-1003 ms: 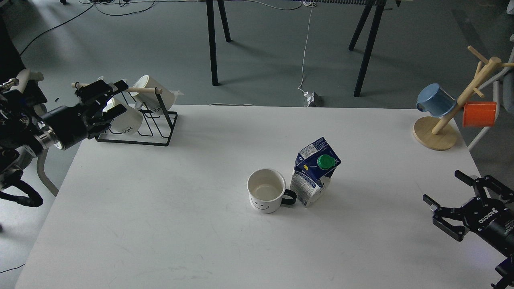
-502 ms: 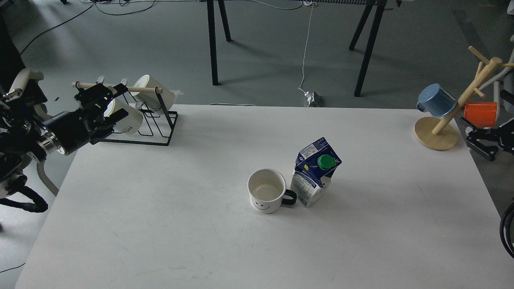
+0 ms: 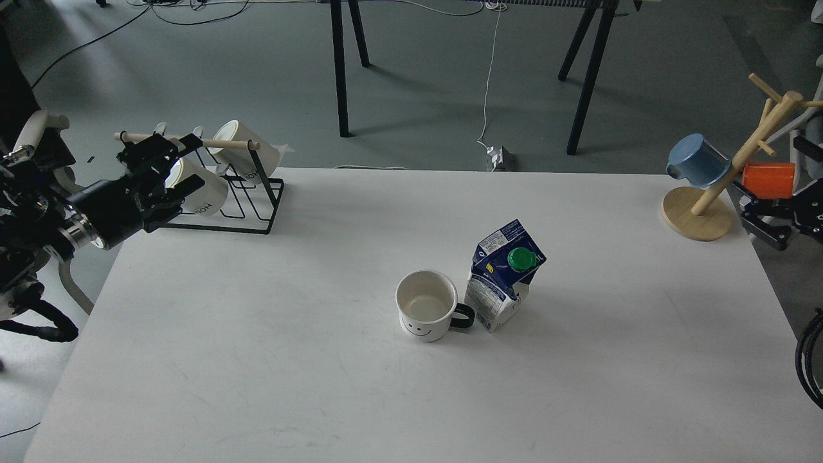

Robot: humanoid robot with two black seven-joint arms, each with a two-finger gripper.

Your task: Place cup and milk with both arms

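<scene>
Two task items sit right of centre on the white rectangular table (image 3: pixel 257 360): white ceramic mug with black handle and smiley face (image 3: pixel 427 313), upright, mouth open and empty, and the dark-blue and white gable-top milk carton with green screw cap (image 3: pixel 503 276), upright just beside the mug's handle on its right; touching or not, cannot tell.

Left gripper (image 3: pixel 168 168) is at the frame's upper left over the table corner, fingers apart, in front of a black wire rack with a wooden rod (image 3: pixel 247 206) holding white lettered mugs (image 3: pixel 204 191). Holds nothing.

Right gripper (image 3: pixel 767 217) is at the right edge, off the table, fingers spread, empty, next to a wooden mug tree (image 3: pixel 714 196) carrying a blue cup (image 3: pixel 697 161) and an orange cup (image 3: pixel 768 181).

Room: grey floor, black table legs (image 3: pixel 341 71) along the top, white cable (image 3: pixel 492 71) running to a plug block (image 3: pixel 498 157).
</scene>
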